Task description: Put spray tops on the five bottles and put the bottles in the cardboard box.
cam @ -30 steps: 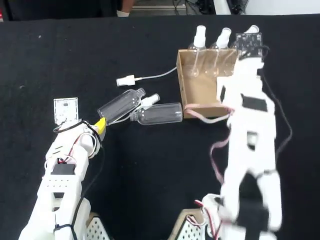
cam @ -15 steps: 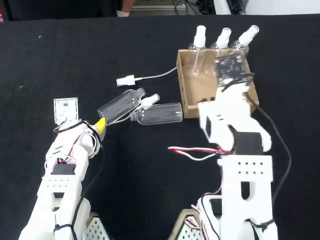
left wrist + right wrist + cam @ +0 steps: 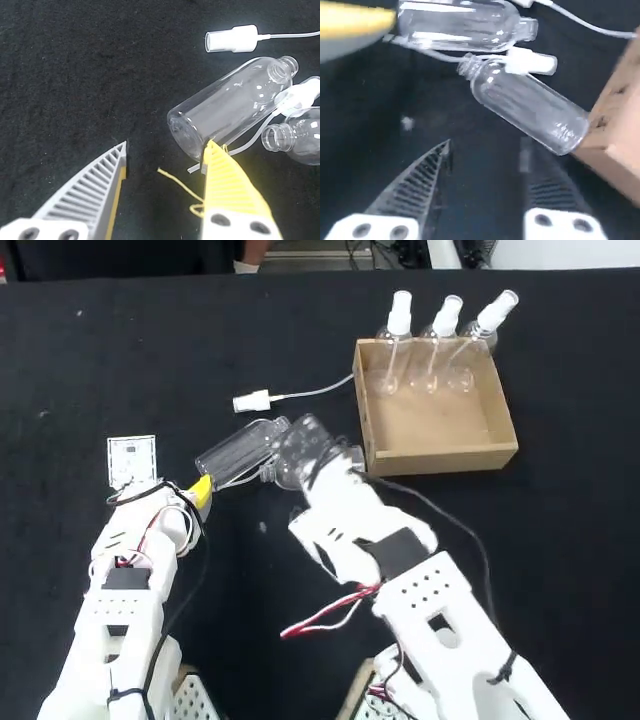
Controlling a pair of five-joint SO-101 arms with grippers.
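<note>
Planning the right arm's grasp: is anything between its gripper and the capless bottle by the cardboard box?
Nothing visible. Bare table lies between the open right gripper and the bottle. A loose spray top lies by the bottle's neck, on its far side, with a second bottle beyond.

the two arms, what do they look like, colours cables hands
Both arms are blocky white plastic. The left arm carries a thin black cable; the right arm carries a looping red-and-white wire and a long black cable. The left hand has one grey ribbed finger and one yellow ribbed finger. The right hand has two dark pointed fingers.
</note>
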